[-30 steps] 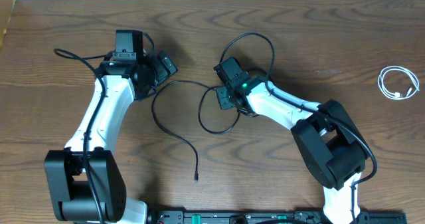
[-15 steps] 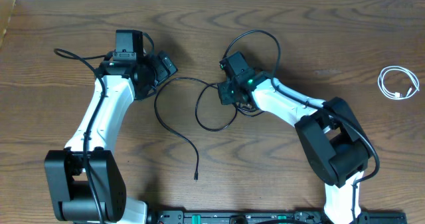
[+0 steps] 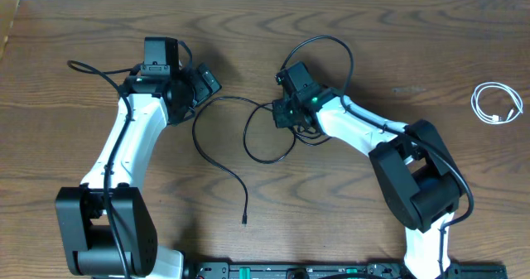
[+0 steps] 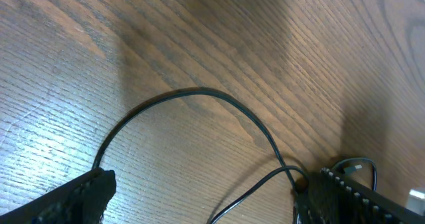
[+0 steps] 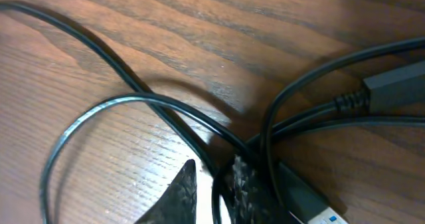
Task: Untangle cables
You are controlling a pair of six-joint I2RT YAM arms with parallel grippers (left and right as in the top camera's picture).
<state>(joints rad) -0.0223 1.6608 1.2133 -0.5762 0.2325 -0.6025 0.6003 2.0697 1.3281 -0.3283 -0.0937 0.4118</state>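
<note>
Black glossy cables [image 4: 199,91] looped on grained table [image 3: 373,31]; left gripper [image 4: 209,197] agape, empty; right gripper [image 5: 212,187] hold unclear.

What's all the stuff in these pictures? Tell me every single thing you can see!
black cables: two as far as I can tell, black, tangled together in the middle of the table
white cable: one, white, coiled up alone near the right edge
table: one, brown wood, under everything
left arm: one, white and black, left side
right arm: one, white and black, right side, reaching to the tangle
left gripper: one, black, open wide over a black cable, holding nothing
right gripper: one, black, fingers close together at the tangle with a cable running between them; I cannot tell if it is gripping
</note>
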